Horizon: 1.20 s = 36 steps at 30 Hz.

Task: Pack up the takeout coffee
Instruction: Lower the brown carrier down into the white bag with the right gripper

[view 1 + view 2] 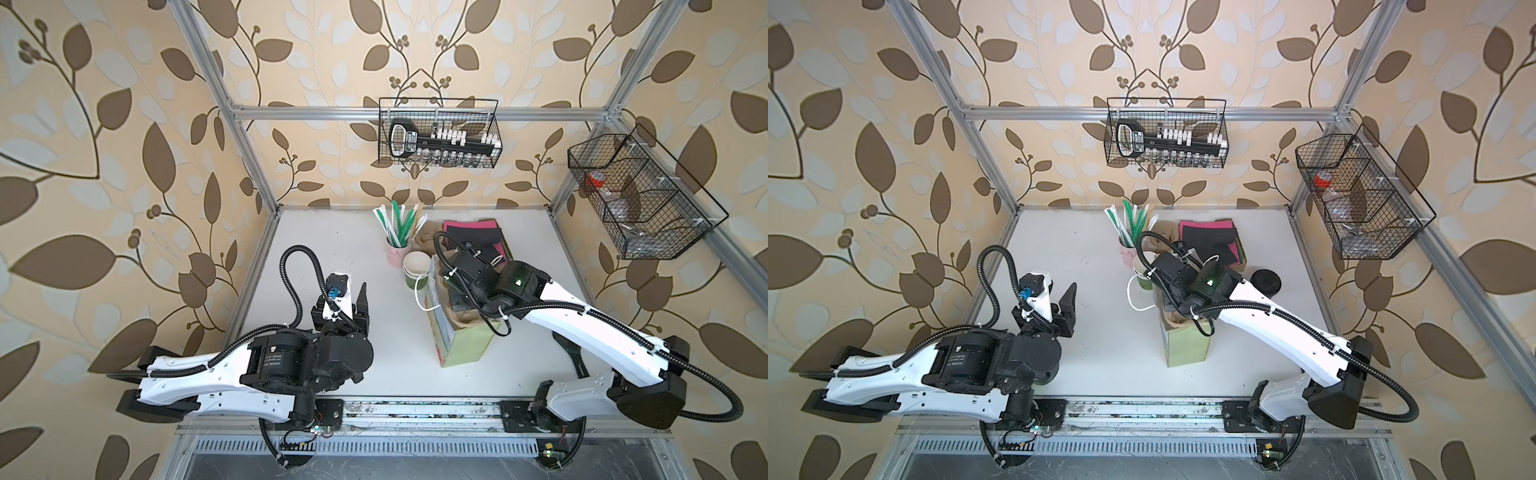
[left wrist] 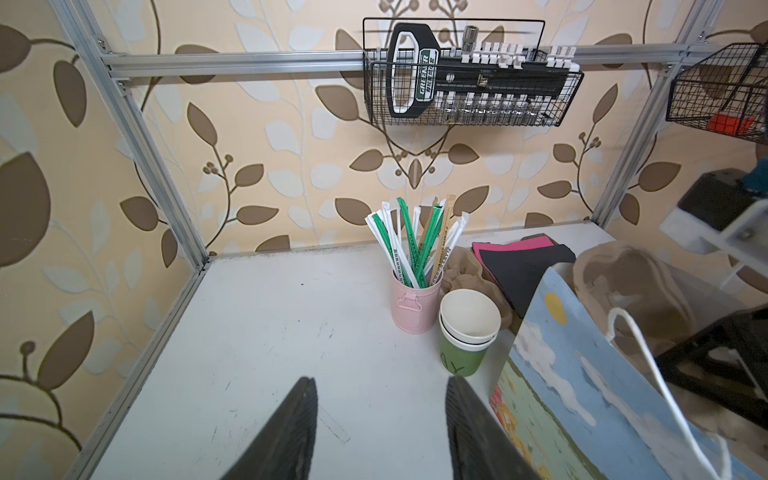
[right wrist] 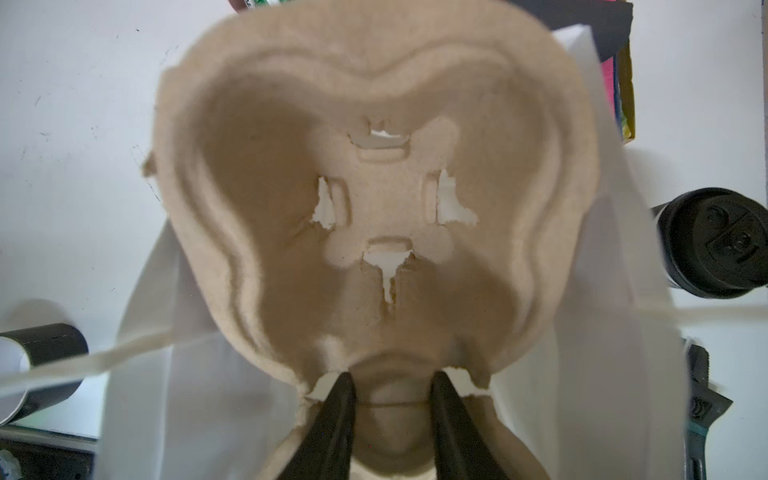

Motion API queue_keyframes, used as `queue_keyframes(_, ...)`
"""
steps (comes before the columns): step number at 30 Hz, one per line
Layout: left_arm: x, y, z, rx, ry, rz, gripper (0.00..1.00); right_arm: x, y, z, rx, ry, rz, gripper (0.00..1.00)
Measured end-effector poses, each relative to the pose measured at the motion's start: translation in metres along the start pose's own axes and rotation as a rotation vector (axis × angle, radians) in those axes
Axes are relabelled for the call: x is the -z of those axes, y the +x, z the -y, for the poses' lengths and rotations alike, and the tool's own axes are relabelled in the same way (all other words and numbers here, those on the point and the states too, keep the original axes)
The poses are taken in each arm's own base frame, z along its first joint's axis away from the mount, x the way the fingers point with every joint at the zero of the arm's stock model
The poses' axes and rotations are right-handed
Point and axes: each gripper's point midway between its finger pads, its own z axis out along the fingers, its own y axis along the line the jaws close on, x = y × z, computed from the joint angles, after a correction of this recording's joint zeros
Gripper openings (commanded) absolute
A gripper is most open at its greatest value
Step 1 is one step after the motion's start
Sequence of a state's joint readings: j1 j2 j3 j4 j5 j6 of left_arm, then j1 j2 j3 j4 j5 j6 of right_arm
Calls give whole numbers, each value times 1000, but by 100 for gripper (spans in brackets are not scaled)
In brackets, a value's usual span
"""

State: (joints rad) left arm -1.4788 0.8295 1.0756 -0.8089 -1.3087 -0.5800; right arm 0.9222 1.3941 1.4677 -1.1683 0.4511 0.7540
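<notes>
The takeout coffee [image 1: 1266,281], a cup under a black sip lid [image 3: 719,245], stands on the table right of the paper bag [image 1: 461,345] [image 1: 1187,349]; my right arm hides it in a top view. My right gripper [image 3: 392,390] points down into the bag's mouth. It is shut on the middle ridge of a brown pulp cup carrier [image 3: 374,187], which sits between the bag's white inner walls. My left gripper [image 2: 380,386] [image 1: 1057,299] hovers open and empty over bare table left of the bag.
A stack of green paper cups [image 1: 417,270] [image 2: 467,332] and a pink tin of straws [image 1: 397,249] stand just behind the bag. Pink and black sheets [image 1: 469,232] and more pulp carriers [image 2: 461,266] lie at the back. Wire baskets [image 1: 438,133] [image 1: 640,195] hang on the frame.
</notes>
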Motion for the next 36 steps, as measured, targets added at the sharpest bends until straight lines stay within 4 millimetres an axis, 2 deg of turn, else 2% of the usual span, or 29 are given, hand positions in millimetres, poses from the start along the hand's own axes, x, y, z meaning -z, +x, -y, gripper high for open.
queue_keyframes(16,-1,2,3,-23,-1,-2,52,-23,18,2,28,12,-54,31)
queue_keyframes(25,-1,2,3,-39,-1,-2,52,-29,20,1,26,-21,-94,32)
queue_keyframes(36,-1,2,4,-44,-1,-2,52,-40,38,-6,99,-39,-200,31)
